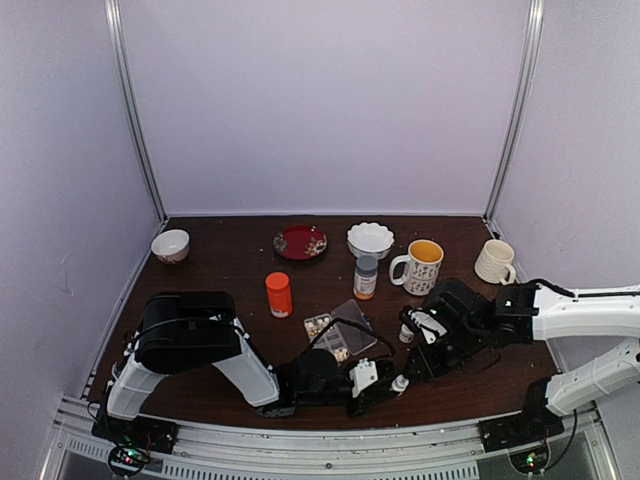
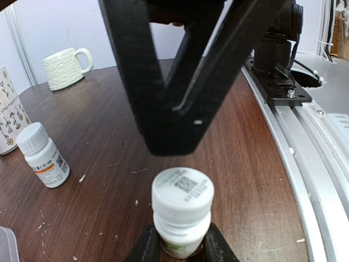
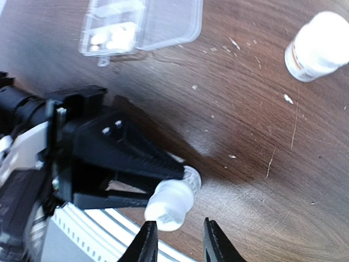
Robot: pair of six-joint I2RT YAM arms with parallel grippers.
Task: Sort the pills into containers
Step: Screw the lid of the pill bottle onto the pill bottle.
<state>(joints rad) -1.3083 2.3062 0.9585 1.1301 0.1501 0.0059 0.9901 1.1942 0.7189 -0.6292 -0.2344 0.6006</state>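
While the left claw (image 2: 181,248) clamps the small white bottle (image 2: 182,210), the narrowly parted right claw (image 3: 180,228) may slip off its cap (image 2: 182,187).

Grey-capped bottle (image 1: 366,277) stands behind pill box (image 1: 336,336); left-rear table (image 1: 215,265) seems passable.

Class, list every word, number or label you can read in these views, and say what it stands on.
"the moon": on the patterned mug, cut off at the picture's edge.
Cap of the held bottle: printed code, too blurred to read.
Label on the standing white bottle: too small to read.
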